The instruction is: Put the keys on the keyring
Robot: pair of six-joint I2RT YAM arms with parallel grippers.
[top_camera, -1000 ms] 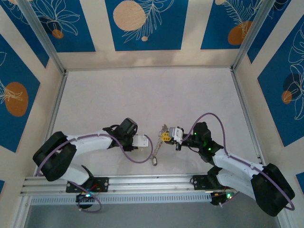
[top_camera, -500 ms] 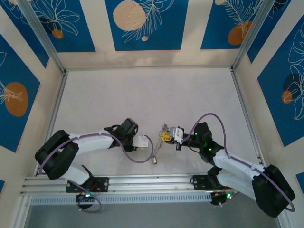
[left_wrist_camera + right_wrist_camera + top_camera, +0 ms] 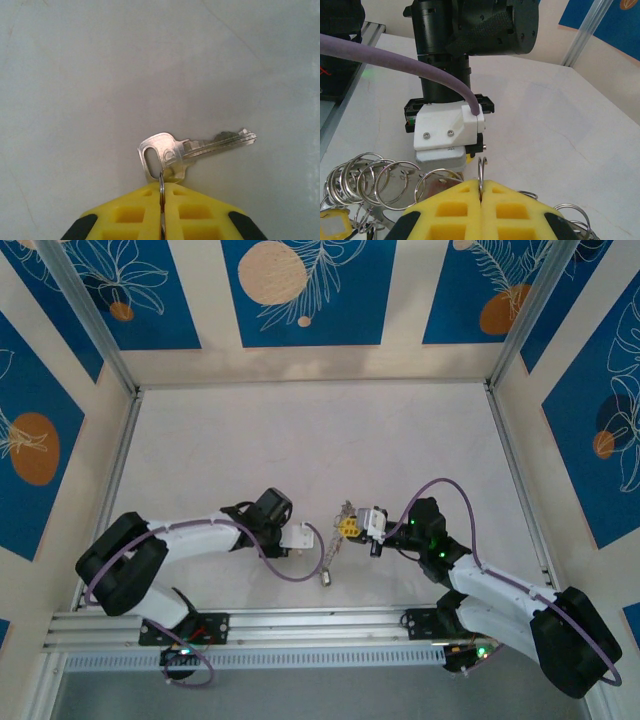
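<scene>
So the whole setup sat on a plain off-white table [image 3: 300, 440], a bit scuffed, boxed in by cream walls [image 3: 405, 300] with blue leaf-print panels and orange circles, plus an aluminium rail [image 3: 300, 623] along the near edge. The left gripper [image 3: 162, 197] was clamped shut on a small ring [image 3: 161, 181] with one silver key [image 3: 200, 147] hanging off it down by the tabletop. The right gripper [image 3: 480, 192] was pinched shut on the keyring [image 3: 481, 170], seen edge-on with a bunch of silvery rings [image 3: 375, 180] beside it, and the two faced each other close but apart.
</scene>
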